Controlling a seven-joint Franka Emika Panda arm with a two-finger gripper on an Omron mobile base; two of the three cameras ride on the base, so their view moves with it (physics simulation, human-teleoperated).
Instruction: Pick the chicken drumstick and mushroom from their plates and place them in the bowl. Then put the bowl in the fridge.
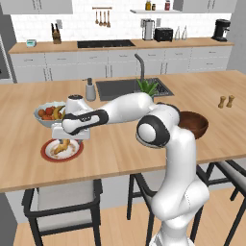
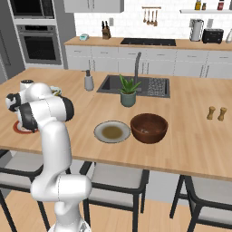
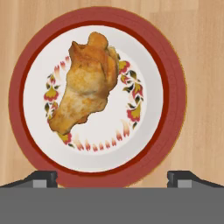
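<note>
Golden chicken drumstick (image 3: 85, 83) lies untouched on the red-rimmed plate (image 3: 175, 87) near the worktop's left front edge; the gripper (image 3: 112, 177) hangs above it, jaws wide. Wooden bowl (image 2: 149, 128) holds the mushroom; the drumstick, then the bowl, remain to be moved.

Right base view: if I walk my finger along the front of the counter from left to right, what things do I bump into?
Red-rimmed plate → olive-grey plate → wooden bowl → two small shakers.

Glossy white rounded arm (image 1: 178, 158), dark joints, 2 dark fingers (image 3: 43, 178).
</note>
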